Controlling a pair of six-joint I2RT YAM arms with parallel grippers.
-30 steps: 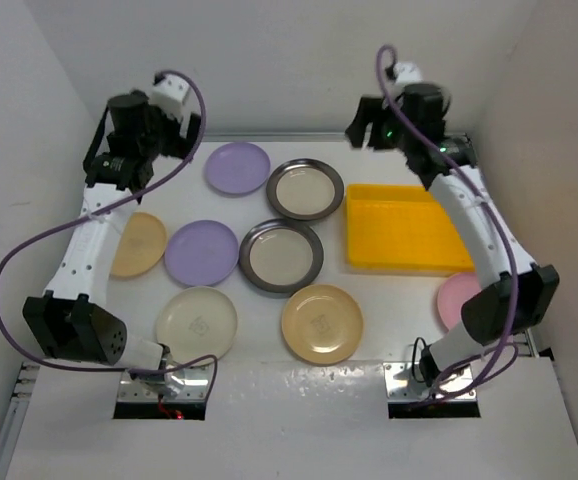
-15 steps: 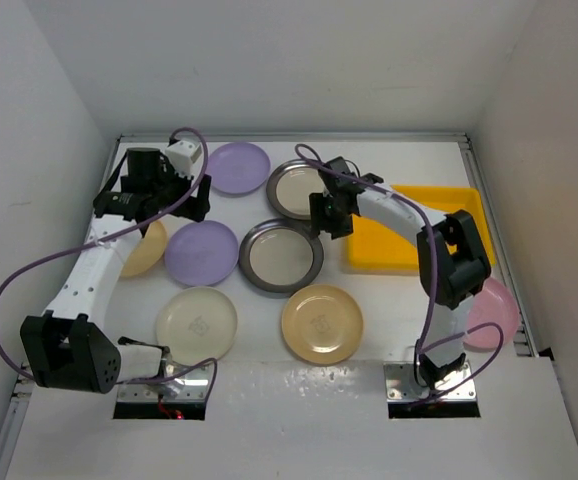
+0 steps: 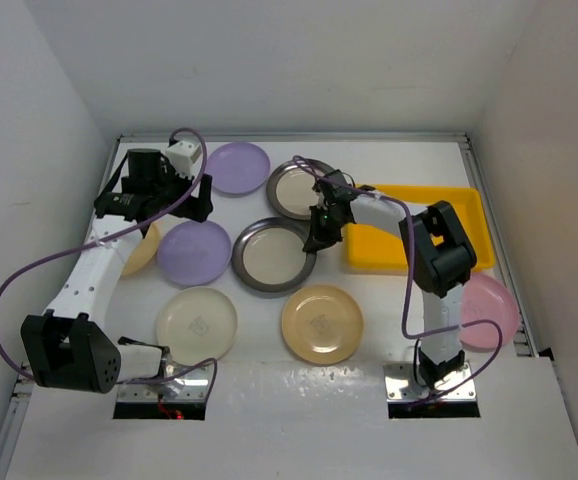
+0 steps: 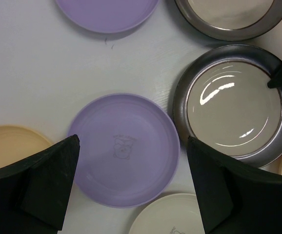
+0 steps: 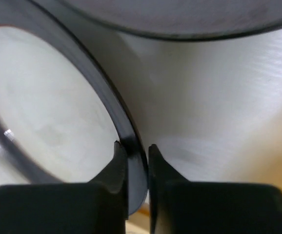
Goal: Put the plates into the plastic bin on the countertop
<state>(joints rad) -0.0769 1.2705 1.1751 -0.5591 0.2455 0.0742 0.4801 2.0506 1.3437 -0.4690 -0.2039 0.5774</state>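
Your right gripper (image 5: pixel 132 150) pinches the near grey-rimmed plate (image 3: pixel 269 257) by its rim; next, lift and swing right into the bin (image 3: pixel 409 266).

yellow bin (image 3: pixel 379 248): open from above, right arm (image 3: pixel 384 208) across its left wall | near grey plate (image 3: pixel 274 255), far grey plate (image 3: pixel 291 190): narrow gap between | counter (image 4: pixel 43 63): bare strip between near lavender plate (image 4: pixel 124 148) and far lavender plate (image 4: pixel 107 12)
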